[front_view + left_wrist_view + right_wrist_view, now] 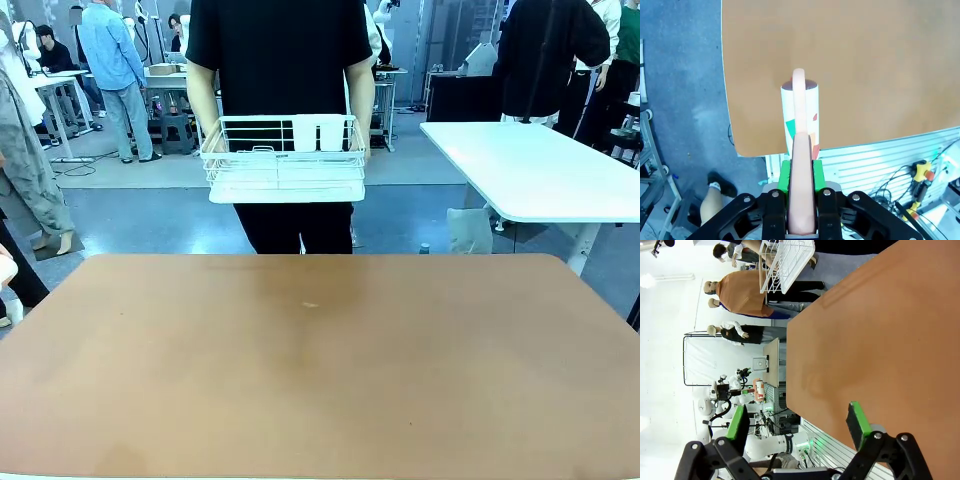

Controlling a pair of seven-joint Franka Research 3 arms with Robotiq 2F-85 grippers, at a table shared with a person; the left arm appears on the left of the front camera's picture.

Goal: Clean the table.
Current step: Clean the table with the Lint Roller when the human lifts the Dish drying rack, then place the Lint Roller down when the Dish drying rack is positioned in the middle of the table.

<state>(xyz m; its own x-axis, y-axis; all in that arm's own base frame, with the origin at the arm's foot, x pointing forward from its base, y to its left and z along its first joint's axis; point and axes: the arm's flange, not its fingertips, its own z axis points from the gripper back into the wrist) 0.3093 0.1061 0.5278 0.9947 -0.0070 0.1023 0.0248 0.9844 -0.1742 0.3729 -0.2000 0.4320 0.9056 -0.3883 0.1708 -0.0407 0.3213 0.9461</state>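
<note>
Pink-handled lint roller, tight in left tool (801, 170)

White wire rack (285, 188) before a person (280, 50) — white-topped table (540, 170) nearby; pink-handled lint roller, apparently.

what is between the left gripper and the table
A white lint roller with a pink handle: the left gripper is shut on the handle, and the table lies beyond the roller, near its edge. The left wrist view shows it.

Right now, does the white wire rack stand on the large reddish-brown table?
No, the person holds the white wire rack in the air beyond the reddish-brown table.
</note>
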